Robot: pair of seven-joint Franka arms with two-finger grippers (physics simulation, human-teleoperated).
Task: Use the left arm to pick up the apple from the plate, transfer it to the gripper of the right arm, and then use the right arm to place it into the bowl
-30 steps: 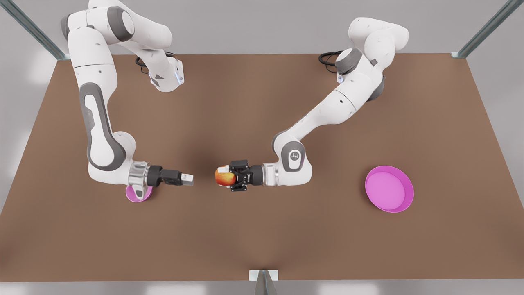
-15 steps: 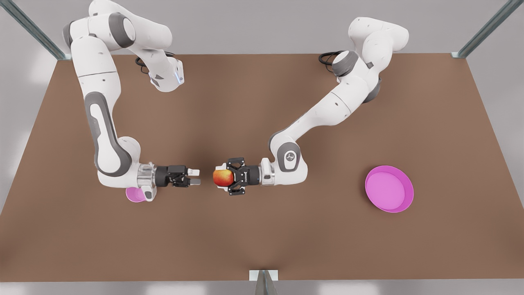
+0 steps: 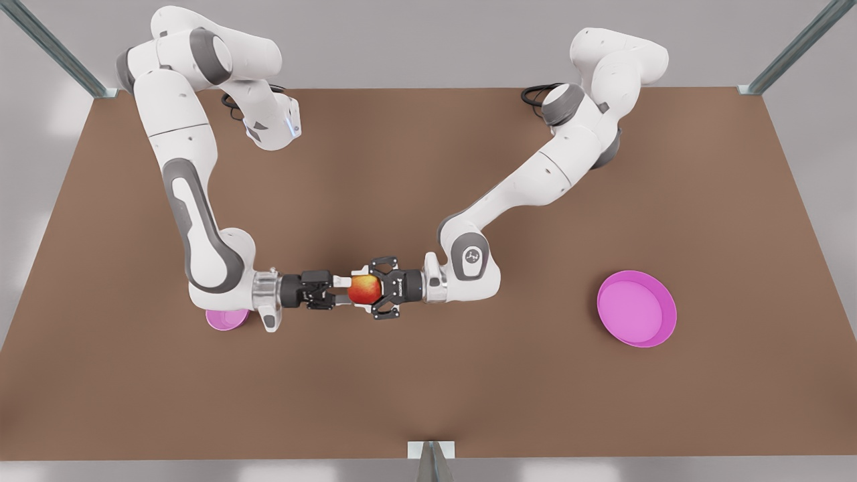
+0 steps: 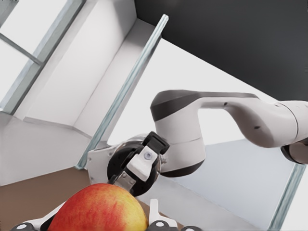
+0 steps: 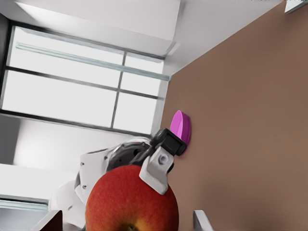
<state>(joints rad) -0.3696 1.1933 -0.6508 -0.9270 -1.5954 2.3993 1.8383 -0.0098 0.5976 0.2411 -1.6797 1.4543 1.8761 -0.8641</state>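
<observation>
Over table (image 3: pixel 428 402), right tool (image 3: pixel 340 292) now flanking apple (image 3: pixel 365 289).

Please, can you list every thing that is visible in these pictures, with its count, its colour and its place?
apple: one, red with orange-yellow, held above the table's middle, between the two grippers.
plate: one, magenta-pink, on the table at the front view's right.
bowl: one, magenta-pink, on the table at the front view's left, partly hidden under the right arm's wrist.
table: one, brown.
left gripper: one, black, shut on the apple, reaching from the front view's right.
right gripper: one, black, at the apple from the front view's left, fingers either side of it.
</observation>
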